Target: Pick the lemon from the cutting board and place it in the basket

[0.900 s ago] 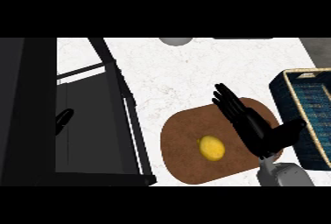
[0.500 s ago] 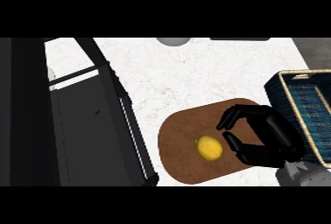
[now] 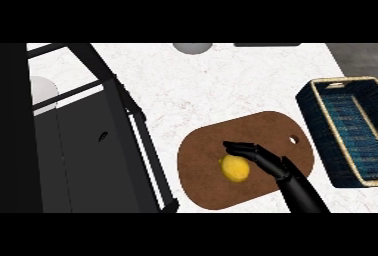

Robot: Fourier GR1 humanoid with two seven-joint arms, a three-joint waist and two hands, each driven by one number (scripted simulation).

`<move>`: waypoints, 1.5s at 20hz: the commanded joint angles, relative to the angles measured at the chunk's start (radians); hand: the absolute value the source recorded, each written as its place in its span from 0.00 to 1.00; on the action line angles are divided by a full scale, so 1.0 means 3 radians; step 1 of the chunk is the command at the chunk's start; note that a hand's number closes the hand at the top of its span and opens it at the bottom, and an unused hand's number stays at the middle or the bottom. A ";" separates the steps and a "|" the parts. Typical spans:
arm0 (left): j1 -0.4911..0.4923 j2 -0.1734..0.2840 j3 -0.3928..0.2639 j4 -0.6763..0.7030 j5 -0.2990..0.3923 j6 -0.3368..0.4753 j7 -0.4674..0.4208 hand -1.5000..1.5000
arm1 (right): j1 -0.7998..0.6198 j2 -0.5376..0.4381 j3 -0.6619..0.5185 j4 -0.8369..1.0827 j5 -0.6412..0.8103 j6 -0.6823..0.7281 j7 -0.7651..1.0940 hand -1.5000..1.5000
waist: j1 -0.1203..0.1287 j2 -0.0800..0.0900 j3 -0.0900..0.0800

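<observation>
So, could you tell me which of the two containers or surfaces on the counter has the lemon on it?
The brown cutting board holds the lemon, beside the right hand. The blue basket at the right edge holds nothing visible.

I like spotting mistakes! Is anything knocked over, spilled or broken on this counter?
Nothing stands out. The yellow lemon lies whole on the brown wooden cutting board, with the robot's black right hand beside it, fingers curving over its top. The blue woven basket sits upright to the right. No spills show on the white counter.

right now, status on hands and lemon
Right hand against the lemon, fingers over its top; grasp unconfirmed. Left hand out of view. Lemon on cutting board. Basket to the right, nothing between.
</observation>
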 commanded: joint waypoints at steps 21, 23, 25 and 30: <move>-0.0271 0.0035 0.0147 0.0165 -0.0020 -0.0408 -0.0312 0.50 | -0.1201 -0.0802 -0.0101 -0.1176 0.0000 0.1797 0.3632 0.00 | 0.0164 0.0054 0.0077; -0.0161 -0.0032 -0.0012 0.0035 -0.0173 -0.0266 -0.0293 0.50 | -0.1241 -0.0916 -0.0129 -0.1144 -0.0004 0.1848 0.3732 0.00 | 0.0156 0.0042 0.0082; -0.0194 -0.0001 0.0015 -0.0046 -0.0153 -0.0263 -0.0212 0.50 | -0.1369 -0.0902 -0.0036 -0.0889 0.0046 0.1828 0.3767 0.00 | 0.0188 0.0046 0.0081; -0.0157 -0.0013 0.0124 0.0116 -0.0113 -0.0393 -0.0350 0.50 | -0.1242 -0.0808 0.0326 -0.0767 0.0439 0.1643 0.3740 0.00 | 0.0152 0.0047 0.0086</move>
